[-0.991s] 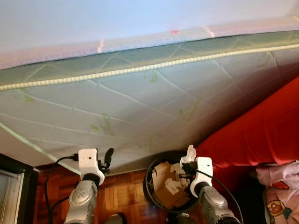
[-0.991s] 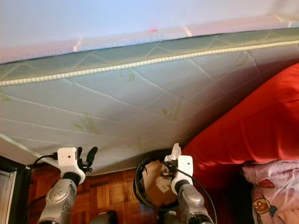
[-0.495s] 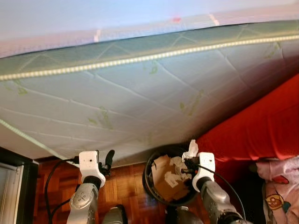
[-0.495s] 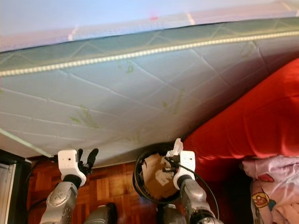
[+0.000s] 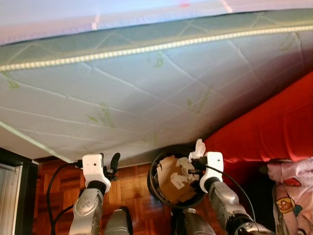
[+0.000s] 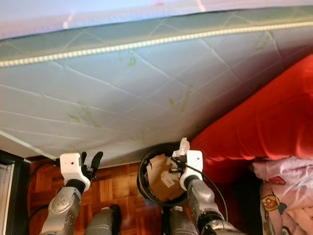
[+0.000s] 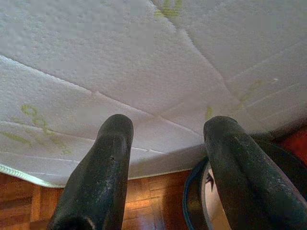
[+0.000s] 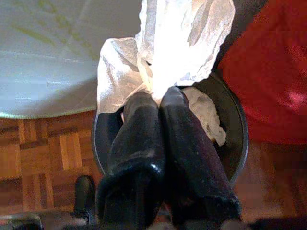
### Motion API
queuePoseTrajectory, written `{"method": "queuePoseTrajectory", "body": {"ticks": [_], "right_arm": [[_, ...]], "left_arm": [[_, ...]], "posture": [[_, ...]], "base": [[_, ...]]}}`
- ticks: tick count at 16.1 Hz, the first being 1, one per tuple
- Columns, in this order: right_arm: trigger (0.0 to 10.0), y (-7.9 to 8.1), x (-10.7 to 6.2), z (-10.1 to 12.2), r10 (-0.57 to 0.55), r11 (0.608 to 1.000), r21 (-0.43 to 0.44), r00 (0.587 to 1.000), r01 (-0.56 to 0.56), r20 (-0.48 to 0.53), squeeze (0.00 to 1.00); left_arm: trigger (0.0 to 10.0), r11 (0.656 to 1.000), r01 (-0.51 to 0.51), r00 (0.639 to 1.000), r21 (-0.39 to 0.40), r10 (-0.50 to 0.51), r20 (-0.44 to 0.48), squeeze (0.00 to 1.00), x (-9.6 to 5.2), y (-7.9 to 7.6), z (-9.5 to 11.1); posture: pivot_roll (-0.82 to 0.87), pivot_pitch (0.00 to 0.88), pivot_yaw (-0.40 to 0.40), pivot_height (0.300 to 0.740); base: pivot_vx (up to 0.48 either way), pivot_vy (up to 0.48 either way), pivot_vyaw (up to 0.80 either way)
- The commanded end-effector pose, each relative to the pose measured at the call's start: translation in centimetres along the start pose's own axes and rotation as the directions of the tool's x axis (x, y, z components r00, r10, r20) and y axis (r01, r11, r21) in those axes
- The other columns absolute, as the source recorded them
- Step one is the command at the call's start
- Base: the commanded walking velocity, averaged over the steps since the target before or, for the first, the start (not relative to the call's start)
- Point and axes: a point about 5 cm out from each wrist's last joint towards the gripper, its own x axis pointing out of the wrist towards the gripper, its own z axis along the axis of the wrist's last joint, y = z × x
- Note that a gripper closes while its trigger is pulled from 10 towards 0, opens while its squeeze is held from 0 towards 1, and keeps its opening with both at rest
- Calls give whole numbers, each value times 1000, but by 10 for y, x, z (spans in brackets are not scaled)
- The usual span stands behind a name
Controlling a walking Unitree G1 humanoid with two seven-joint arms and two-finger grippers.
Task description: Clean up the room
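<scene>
My right gripper (image 8: 156, 98) is shut on a crumpled white tissue (image 8: 180, 43) and holds it just above the far rim of a round black waste bin (image 5: 154, 188). The bin stands on the wooden floor against the mattress and holds cardboard scraps (image 5: 171, 183) and paper. In the head view the tissue (image 5: 198, 148) pokes up above the right gripper (image 5: 194, 161). My left gripper (image 5: 112, 164) is open and holds nothing; it hovers over the floor left of the bin, near the mattress edge.
A large pale quilted mattress (image 5: 146, 88) with a beaded seam leans across the space ahead. A red bedcover (image 5: 274, 127) lies to the right, with pink printed fabric (image 5: 291, 191) at the lower right. Dark furniture (image 5: 12, 196) stands at the left on the parquet floor (image 5: 132, 191).
The view has shifted a little as the camera moved. Both grippers stay as they were, the right one still holding the tissue over the bin.
</scene>
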Motion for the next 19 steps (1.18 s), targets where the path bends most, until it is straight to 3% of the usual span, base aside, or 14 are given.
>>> {"method": "queuePoseTrajectory", "body": {"ticks": [1, 7, 11, 15, 19], "right_arm": [[10000, -1, -2, -11, -5, 1000, -6, 998, 5, -58, 0], [10000, 5, 1, -8, 26, 999, -34, 994, -30, -102, 0], [10000, 11, 4, -6, 32, 999, -25, 992, -35, -124, 0], [10000, 18, 7, 0, 38, 999, 6, 995, -37, -94, 0], [10000, 10, 7, 5, -18, 1000, 25, 999, 19, -52, 0]], "left_arm": [[10000, 1000, -9, 999, -14, 8, -43, 0, -8, 0, -10], [10000, 1000, -11, 999, -18, 10, -42, 0, -10, -4, -6], [10000, 1000, -17, 1000, -22, 16, -27, 0, -4, -7, 1], [10000, 1000, 6, 1000, -22, -6, 0, 0, 4, -15, 10], [10000, 1000, 17, 1000, -19, -17, 11, 0, 3, -19, 13]], "posture": [[178, 381, -44, 671], [187, 401, -55, 662], [204, 416, -64, 662], [212, 433, -72, 662], [211, 444, -75, 662]], "base": [[0, 0, 0], [0, 0, 0], [0, 0, 0], [0, 0, 0], [0, 0, 0]]}}
